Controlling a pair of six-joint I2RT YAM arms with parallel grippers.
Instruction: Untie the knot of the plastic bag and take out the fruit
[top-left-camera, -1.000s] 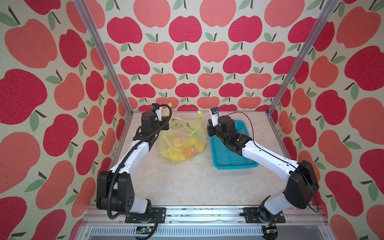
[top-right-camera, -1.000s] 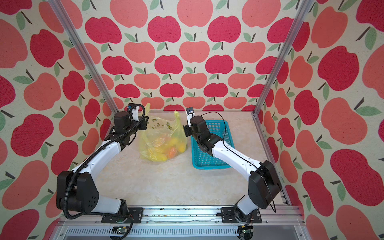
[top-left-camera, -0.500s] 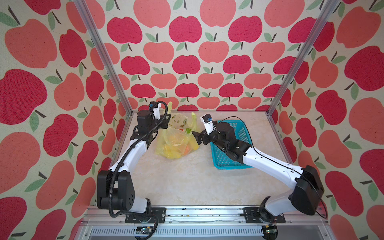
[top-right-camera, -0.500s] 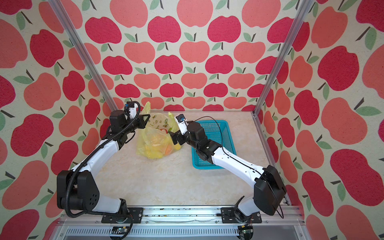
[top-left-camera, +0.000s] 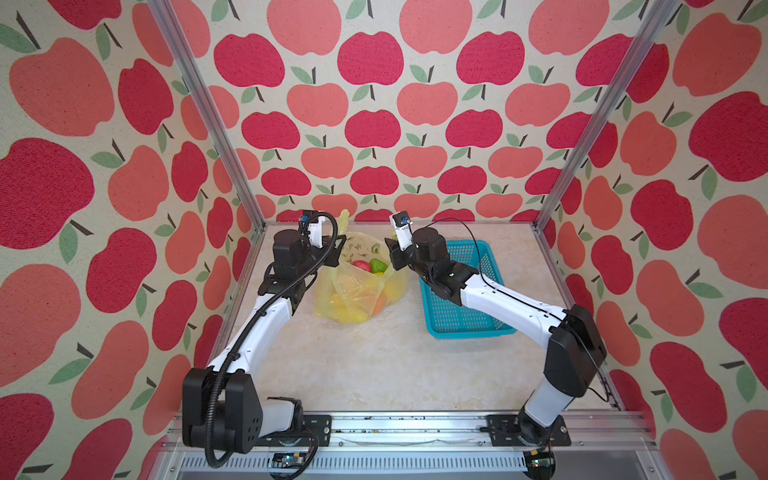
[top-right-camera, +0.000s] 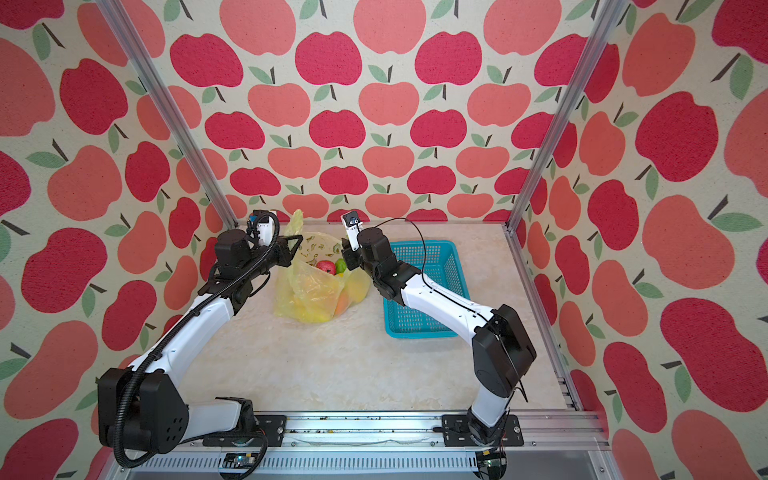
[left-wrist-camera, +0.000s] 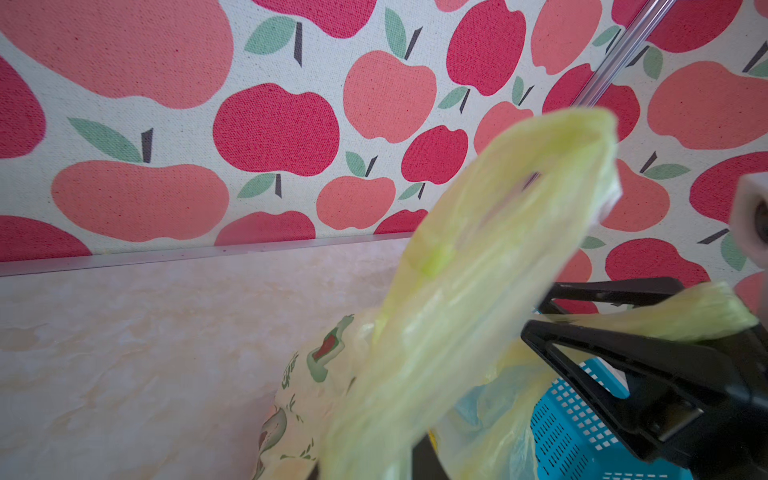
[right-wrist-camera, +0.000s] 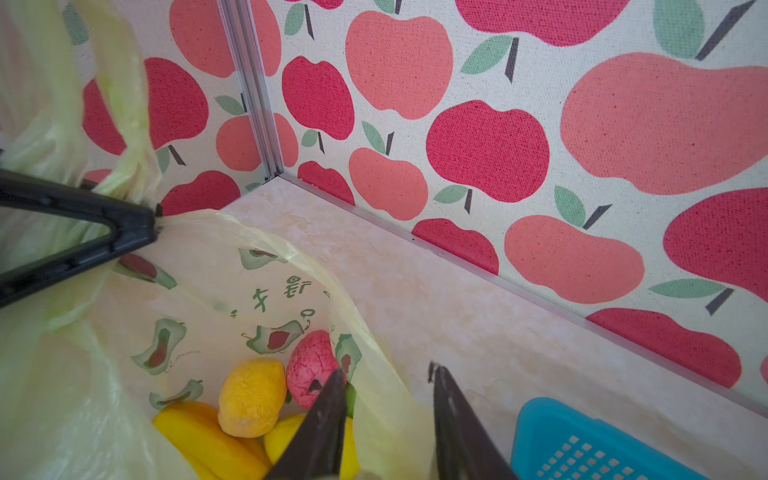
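The yellow-green plastic bag (top-left-camera: 353, 291) (top-right-camera: 309, 291) sits at the back of the table with its mouth gaping, so no knot shows. Inside lies fruit: a red piece (top-left-camera: 360, 264), a green one (top-left-camera: 377, 265), a pink-red one (right-wrist-camera: 309, 365), a yellow-orange one (right-wrist-camera: 251, 397) and a yellow banana (right-wrist-camera: 199, 432). My left gripper (top-left-camera: 338, 249) is shut on the bag's left handle (left-wrist-camera: 498, 249), whose loop stands up above it. My right gripper (right-wrist-camera: 388, 372) (top-left-camera: 390, 253) is at the bag's right rim, jaws a little apart, with the plastic between them.
A turquoise perforated basket (top-left-camera: 469, 328) (top-right-camera: 415, 332) stands right of the bag, under my right forearm. The back wall and the left corner post are close behind the bag. Bare table stretches toward the front rail.
My right gripper let go of the raised handle, opened wide, and came to the bag's right rim with narrower jaws. The bag's mouth has spread open, showing fruit. My left gripper kept its hold.
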